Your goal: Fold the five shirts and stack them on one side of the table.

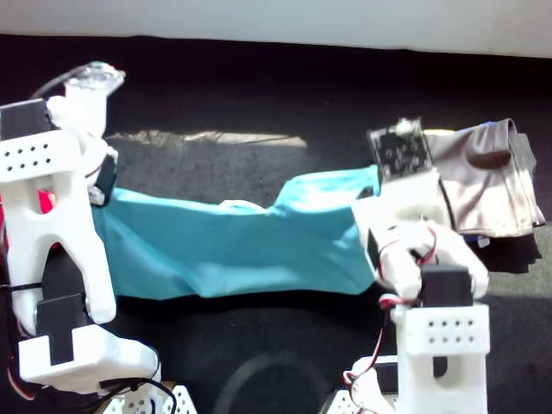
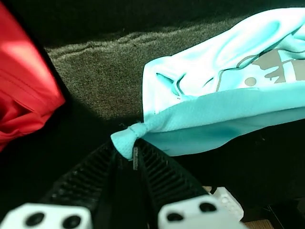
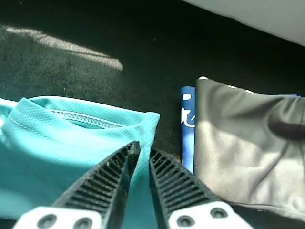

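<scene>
L: my left jaws were clamped tight on a bunched corner of the teal shirt (image 2: 214, 95) | R: my right jaws were pinched nearly closed on its collar-side edge | teal shirt lay stretched across the desk (image 1: 259, 103) between both arms | folded grey shirt (image 1: 487, 181) sat on a blue shirt (image 3: 187, 124) at the right side | red shirt (image 2: 24, 86) lay by the left arm

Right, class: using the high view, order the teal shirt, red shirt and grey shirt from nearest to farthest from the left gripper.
1. The teal shirt: its end is pinched in the left gripper.
2. The red shirt: close by, at the table's left edge.
3. The grey shirt: far across, on the right side.
</scene>
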You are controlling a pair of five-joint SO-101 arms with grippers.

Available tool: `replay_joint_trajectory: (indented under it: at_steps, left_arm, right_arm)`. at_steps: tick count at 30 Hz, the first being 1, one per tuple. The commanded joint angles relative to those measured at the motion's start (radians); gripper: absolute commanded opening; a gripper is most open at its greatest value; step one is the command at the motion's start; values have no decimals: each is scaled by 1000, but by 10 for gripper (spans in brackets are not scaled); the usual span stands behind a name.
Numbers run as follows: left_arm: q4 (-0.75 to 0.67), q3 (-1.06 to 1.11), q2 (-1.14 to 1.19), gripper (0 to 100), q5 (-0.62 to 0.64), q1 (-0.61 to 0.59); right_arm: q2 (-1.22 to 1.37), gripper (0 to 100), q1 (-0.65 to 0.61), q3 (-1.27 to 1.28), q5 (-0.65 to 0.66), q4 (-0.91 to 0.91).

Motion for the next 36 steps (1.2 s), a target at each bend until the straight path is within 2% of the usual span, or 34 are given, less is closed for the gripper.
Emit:
replay_joint_trajectory:
  at_steps: [1,7,13,18,24,30,36]
  left_arm:
    - [9,-119,-91,10,9,8]
    - [9,-163,-323,10,9,8]
    - [6,-163,-501,10,9,8]
    - [3,-174,-602,10,9,8]
    - [8,-326,-642,10,9,8]
    - [11,-309,-647,10,61,8]
    - [11,-302,-648,10,74,8]
  right_arm:
    - [153,7,7,-335,-3,50]
    - [320,7,5,-754,-2,183]
    - [367,7,5,-1035,0,291]
    - [366,7,5,-1201,18,360]
    - [364,7,4,-1394,69,421]
    - [374,7,4,-1531,78,418]
    - [364,7,7,-1593,184,367]
